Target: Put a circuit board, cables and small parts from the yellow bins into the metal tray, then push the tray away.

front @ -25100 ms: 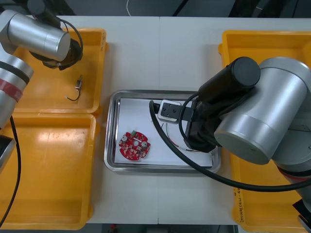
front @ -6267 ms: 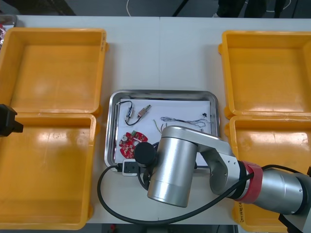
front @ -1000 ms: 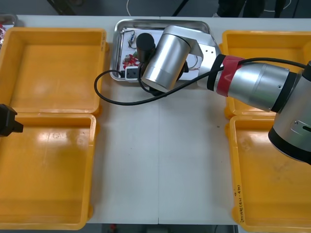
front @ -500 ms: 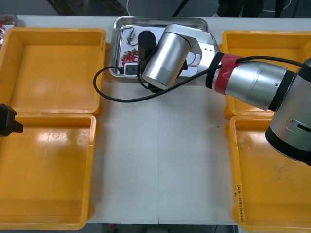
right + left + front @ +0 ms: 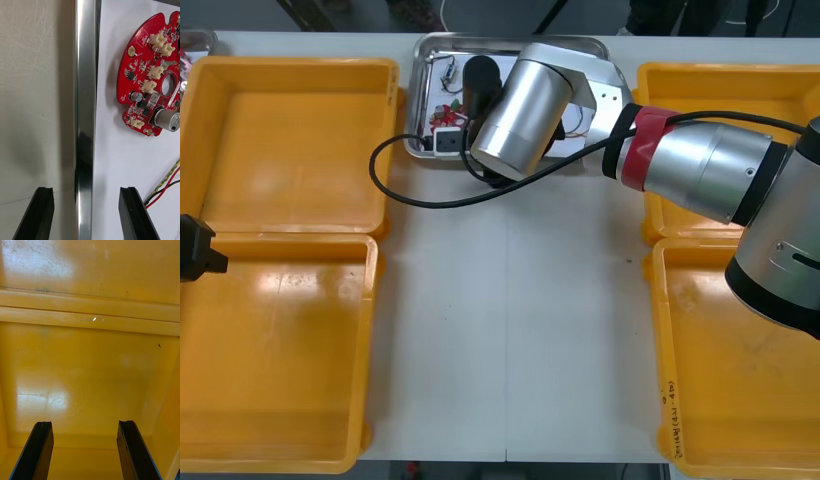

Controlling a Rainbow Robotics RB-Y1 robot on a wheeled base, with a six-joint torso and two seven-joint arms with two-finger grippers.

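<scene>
Front view has the tray [image 5: 510, 41] at the bench's far edge, between the far bins [image 5: 290, 130], its long axis running left to right along that edge. The right end effector [image 5: 86, 192] straddles the tray's rim near the middle of its near side, fingers spread, one over the bench, one over the white liner beside the board [image 5: 150, 75]. Stiff, light and slick, the tray likely slides readily, so pushing the rim suits it better than pinching. The left end effector [image 5: 85, 425] hangs spread over a bin [image 5: 90, 363].

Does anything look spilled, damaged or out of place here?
Nothing stands out. The red circuit board and red and yellow cable lie inside the metal tray; the open right pincer straddles its rim; the left pincer hangs over a yellow bin.
</scene>
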